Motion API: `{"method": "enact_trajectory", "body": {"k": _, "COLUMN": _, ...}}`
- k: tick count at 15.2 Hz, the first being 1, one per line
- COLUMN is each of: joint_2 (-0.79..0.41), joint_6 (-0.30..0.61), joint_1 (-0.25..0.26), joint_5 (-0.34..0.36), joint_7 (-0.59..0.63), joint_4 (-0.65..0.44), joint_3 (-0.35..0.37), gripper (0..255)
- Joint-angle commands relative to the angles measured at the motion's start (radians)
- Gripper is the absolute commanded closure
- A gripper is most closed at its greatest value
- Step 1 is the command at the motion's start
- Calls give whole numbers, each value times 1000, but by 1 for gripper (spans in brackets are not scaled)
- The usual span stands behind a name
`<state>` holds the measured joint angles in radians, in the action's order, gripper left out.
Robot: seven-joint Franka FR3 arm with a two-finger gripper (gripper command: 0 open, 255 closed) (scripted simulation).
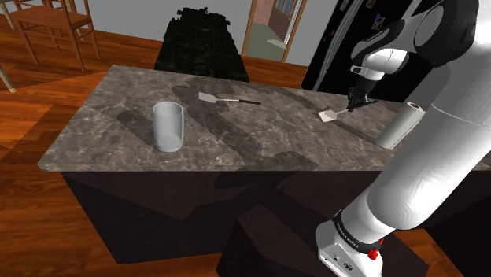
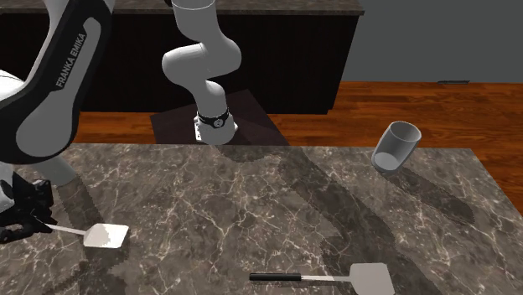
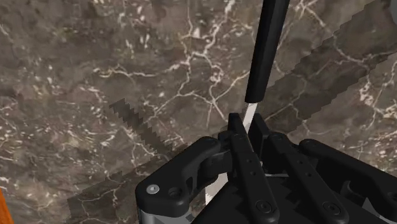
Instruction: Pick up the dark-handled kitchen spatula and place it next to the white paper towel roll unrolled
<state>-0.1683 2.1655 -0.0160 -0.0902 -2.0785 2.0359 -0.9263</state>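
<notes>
Veined dark counter (image 1: 267, 145), wood floor (image 1: 47, 204) round it. Our spatula (image 1: 327, 116) sits over it near the towel roll (image 1: 399, 124), blade low, tilted; the gripper (image 3: 245, 130) is closed tight on its thin pale shaft, right by the black handle. A 2nd spatula (image 2: 335, 276) lies well apart, cup (image 1: 168, 126) beyond. Risk, we judge: shaft pivots in the grip on release, or the arm (image 1: 441, 118) knocks the roll over.

The countertop (image 1: 260, 134) is recorded as polished, veined brown-grey stone. The floor (image 1: 31, 197) is noted as glossy wood. The spatula (image 3: 267, 57) handle is seen as matt black, the cup (image 1: 168, 126) as smooth and translucent.
</notes>
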Motion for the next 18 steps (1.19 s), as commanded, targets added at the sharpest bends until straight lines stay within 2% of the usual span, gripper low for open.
{"method": "enact_trajectory", "body": {"k": 1, "joint_2": -13, "joint_6": 28, "joint_1": -4, "joint_5": -14, "joint_7": -9, "joint_4": 20, "joint_3": 5, "gripper": 255}}
{"method": "enact_trajectory", "body": {"k": 7, "joint_2": -77, "joint_6": 104, "joint_1": -32, "joint_5": -81, "joint_7": -51, "joint_4": 56, "joint_3": 31, "gripper": 255}}
{"method": "enact_trajectory", "body": {"k": 15, "joint_2": -77, "joint_6": 104, "joint_1": -32, "joint_5": -81, "joint_7": -51, "joint_4": 56, "joint_3": 31, "gripper": 255}}
{"method": "enact_trajectory", "body": {"k": 16, "joint_2": -77, "joint_6": 104, "joint_1": -32, "joint_5": -81, "joint_7": -51, "joint_4": 56, "joint_3": 31, "gripper": 0}}
{"method": "enact_trajectory", "body": {"k": 18, "joint_2": -77, "joint_6": 104, "joint_1": -32, "joint_5": -81, "joint_7": -51, "joint_4": 56, "joint_3": 32, "gripper": 0}}
